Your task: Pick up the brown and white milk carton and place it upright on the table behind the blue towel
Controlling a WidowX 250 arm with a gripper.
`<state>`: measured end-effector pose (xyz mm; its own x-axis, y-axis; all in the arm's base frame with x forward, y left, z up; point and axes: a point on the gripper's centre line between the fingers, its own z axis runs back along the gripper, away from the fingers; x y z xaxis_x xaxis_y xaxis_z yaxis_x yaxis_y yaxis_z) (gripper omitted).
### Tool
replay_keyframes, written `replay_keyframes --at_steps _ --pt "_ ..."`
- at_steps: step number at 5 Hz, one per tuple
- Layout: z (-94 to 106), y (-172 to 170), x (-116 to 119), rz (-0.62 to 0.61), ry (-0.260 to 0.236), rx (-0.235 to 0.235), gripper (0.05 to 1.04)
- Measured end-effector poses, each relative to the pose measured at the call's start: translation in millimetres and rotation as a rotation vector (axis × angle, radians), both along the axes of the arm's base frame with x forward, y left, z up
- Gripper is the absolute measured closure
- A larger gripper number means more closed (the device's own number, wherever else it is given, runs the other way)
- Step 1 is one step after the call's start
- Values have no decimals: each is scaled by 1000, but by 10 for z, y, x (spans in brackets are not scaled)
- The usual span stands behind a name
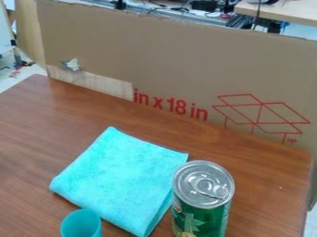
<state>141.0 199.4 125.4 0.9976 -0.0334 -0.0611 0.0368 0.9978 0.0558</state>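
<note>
through my camera i looked down at a slant on a brown wood-grain table [37,139], where a turquoise cloth [121,178] lay folded flat near the middle, set at an angle, one corner pointing toward the table's far side and another toward me. along its right side i could make out the edges of the folded layers. just to the right of the cloth a green can [204,215] stood upright, its silver lid [203,184] facing up with the pull tab [209,189] lying flat; the can hid a little of the cloth's side, and i could not tell whether the two touched. at the bottom of my view a teal cup [81,227] sat by the cloth's near left side, its open mouth up and its lower part cut off by the edge of the view; there too i could not tell contact from a narrow gap. as for the gripper, i could not tell whether its jaws were apart, together or closed on something. beyond the table a tall sheet of cardboard [155,55] stood upright, with red lettering and a red line drawing of a box on it and a shiny crumpled patch [73,65] toward the left.
</note>
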Motion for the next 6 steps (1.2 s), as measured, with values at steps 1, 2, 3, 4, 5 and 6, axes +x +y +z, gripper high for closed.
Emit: replay_keyframes --at_steps 1,2,3,4,5,6 --pt "-108 29 -26 18 50 -15 83" --pt "-130 30 -22 28 47 -10 83" --pt "-198 34 -33 55 63 -14 121" --pt "-211 -9 33 40 39 8 282" --pt "-81 -126 203 -6 -66 6 282" --pt "194 -202 448 -40 -207 -13 282"
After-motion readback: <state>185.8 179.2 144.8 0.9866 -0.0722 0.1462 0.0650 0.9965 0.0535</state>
